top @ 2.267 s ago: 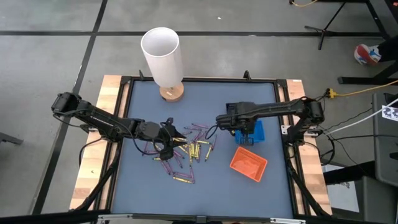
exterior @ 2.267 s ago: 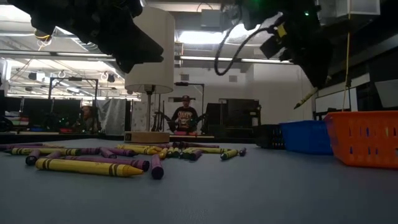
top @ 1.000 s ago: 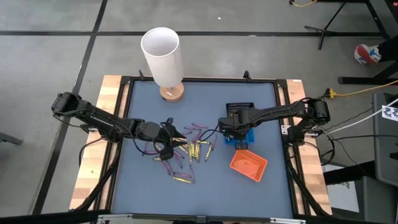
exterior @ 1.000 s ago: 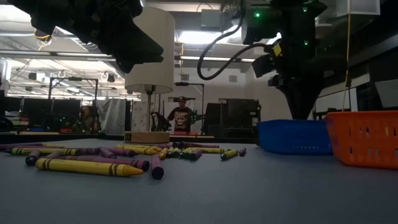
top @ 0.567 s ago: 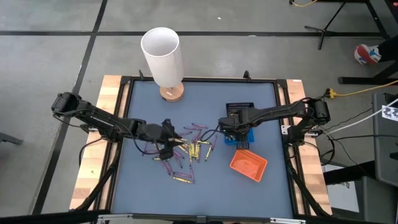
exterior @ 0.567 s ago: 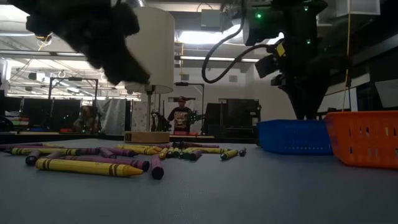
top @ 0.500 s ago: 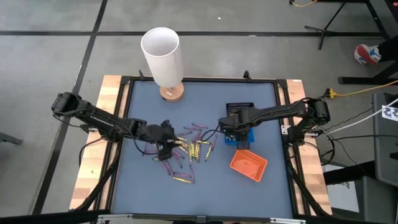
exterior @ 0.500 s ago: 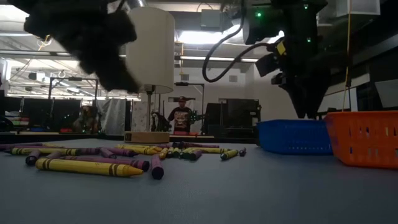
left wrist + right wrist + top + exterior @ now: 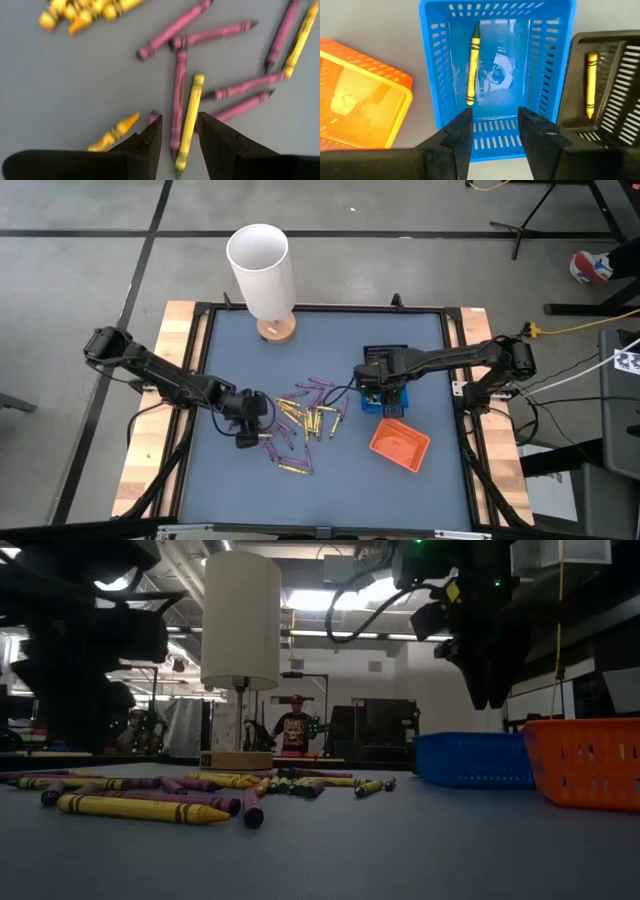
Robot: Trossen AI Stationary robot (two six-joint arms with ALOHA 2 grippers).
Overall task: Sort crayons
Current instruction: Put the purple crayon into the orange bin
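Several yellow and purple crayons lie loose on the blue-grey mat, left of centre. My left gripper stands open just above the near-left part of the pile, slanting steeply down. One yellow crayon and one purple crayon run between its fingers and touch neither. My right gripper hangs open above the blue tray, pointing down. A yellow crayon lies flat on that tray's floor. Another yellow crayon lies in the black tray.
An orange tray stands on the mat near the blue one, toward the near edge. A tall white tube on a wooden base stands at the far edge. Beyond the table, in the low view, a person sits in the room.
My left gripper has tipped from nearly level to steeply down and sunk toward the crayon pile, shifting a little toward the table's left and near edges. My right gripper has opened above the blue tray.
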